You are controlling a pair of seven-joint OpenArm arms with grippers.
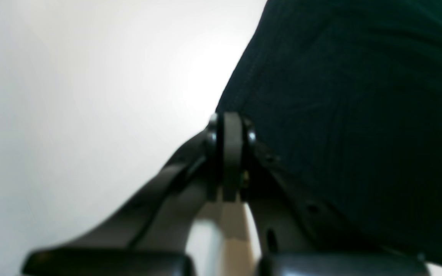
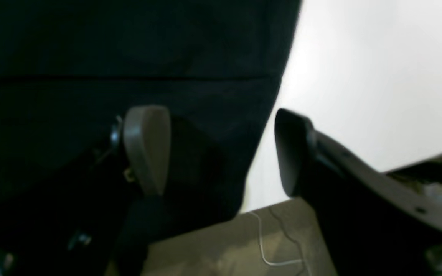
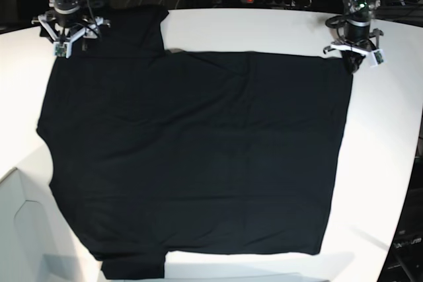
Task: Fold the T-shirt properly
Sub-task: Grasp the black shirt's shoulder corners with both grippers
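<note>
Here the T-shirt (image 3: 198,156) lies spread flat across the white desk (image 3: 390,163), long axis running side to side. At its far corners, the left gripper (image 1: 231,126) pinches the hem; the right gripper (image 2: 221,149) gapes wide, empty.

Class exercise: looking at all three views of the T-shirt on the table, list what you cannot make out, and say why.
- T-shirt tag and neck patch: not visible in base view, plain black cloth only.
- Left claw: blurred in left wrist view; how much cloth it pinches is unclear.
- Right claw: open; blurred, dark cloth hides detail.
- T-shirt's lower sleeve: cut off by base view's bottom edge.
</note>
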